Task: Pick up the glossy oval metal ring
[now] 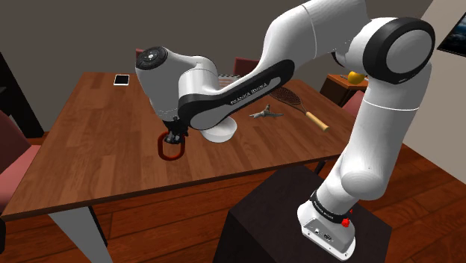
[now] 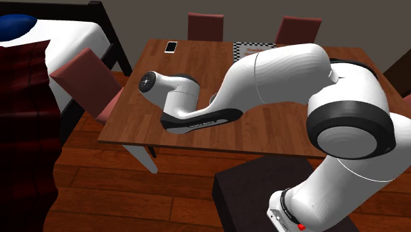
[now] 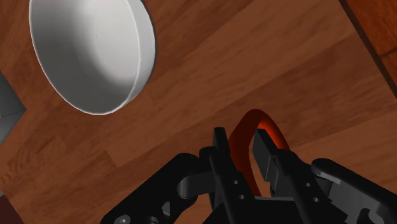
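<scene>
Gripper (image 1: pixel 173 140) in the shoulder view, hanging just beside the white bowl (image 1: pixel 221 133) on that view's left, with the red glossy oval ring (image 1: pixel 172 149) upright beneath it over the wooden table (image 1: pixel 89 134); whether the ring clears the wood cannot be told. Second exterior view: the arm (image 2: pixel 263 86) bends low over the table. Wrist view: the two black fingers (image 3: pixel 220 147) are clenched on one side of the ring's band, the rest of the loop arching past the other finger, with the bowl well apart. Judged stiff, light and slick, the ring is best taken across its thin band, as here; a loose pinch might let it swivel.
</scene>
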Available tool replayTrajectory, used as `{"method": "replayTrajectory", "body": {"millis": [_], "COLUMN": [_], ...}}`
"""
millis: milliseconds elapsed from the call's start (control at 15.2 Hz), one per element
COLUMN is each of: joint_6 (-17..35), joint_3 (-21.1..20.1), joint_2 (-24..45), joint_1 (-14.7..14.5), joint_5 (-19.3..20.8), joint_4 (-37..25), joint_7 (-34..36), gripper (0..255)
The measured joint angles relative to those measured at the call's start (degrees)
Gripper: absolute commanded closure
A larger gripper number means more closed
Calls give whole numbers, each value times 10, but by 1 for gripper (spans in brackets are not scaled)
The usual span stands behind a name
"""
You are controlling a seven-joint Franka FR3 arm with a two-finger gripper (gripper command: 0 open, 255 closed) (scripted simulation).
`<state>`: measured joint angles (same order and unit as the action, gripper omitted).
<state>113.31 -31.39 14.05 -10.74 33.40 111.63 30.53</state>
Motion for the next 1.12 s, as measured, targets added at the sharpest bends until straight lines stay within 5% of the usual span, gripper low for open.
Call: {"method": "replayTrajectory", "body": {"millis": [1122], "joint_6": [-69], "joint_3": [-9], "joint_2": [-45], "joint_1": [5], "joint_5": [-40], "joint_4": [-44], "joint_7": [-49], "gripper": [255]}}
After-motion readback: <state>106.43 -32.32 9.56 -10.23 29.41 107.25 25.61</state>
